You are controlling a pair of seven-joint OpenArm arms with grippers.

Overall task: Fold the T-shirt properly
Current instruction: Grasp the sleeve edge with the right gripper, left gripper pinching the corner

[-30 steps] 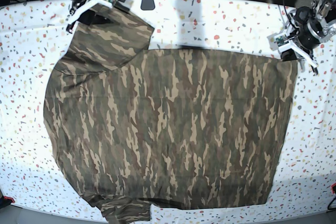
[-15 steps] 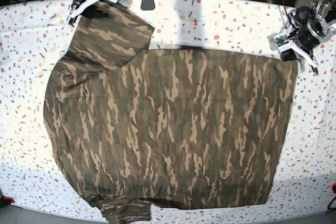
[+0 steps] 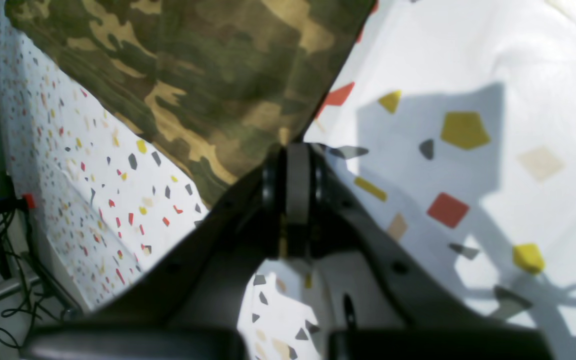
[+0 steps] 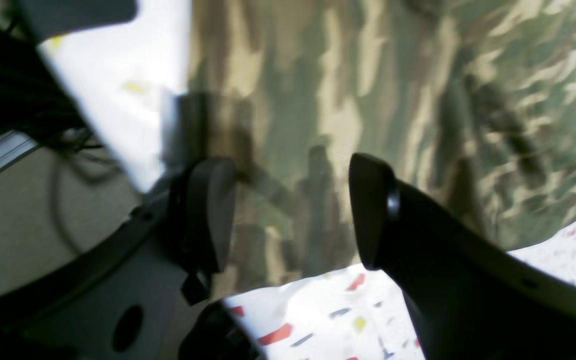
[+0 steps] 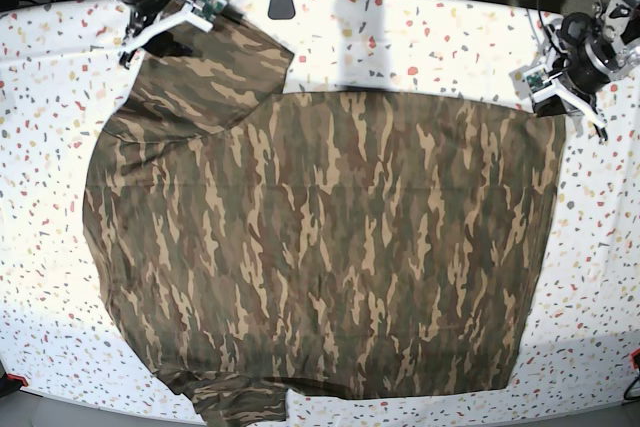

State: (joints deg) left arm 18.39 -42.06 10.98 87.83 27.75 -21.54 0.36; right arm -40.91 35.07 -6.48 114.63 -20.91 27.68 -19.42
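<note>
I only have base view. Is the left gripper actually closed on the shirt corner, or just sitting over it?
Observer: The left gripper is shut, with a corner of the T-shirt pinched between its fingers; the left wrist view shows that.

Operator: And the right one? Its arm blocks my view.

Observer: The right gripper is open, its fingertips well apart over the cloth, nothing clamped.

Operator: Anything beyond the sleeve edge there?

Observer: Yes, in the right wrist view a dark cable hangs over the grey floor, past the tablecloth's edge.
</note>
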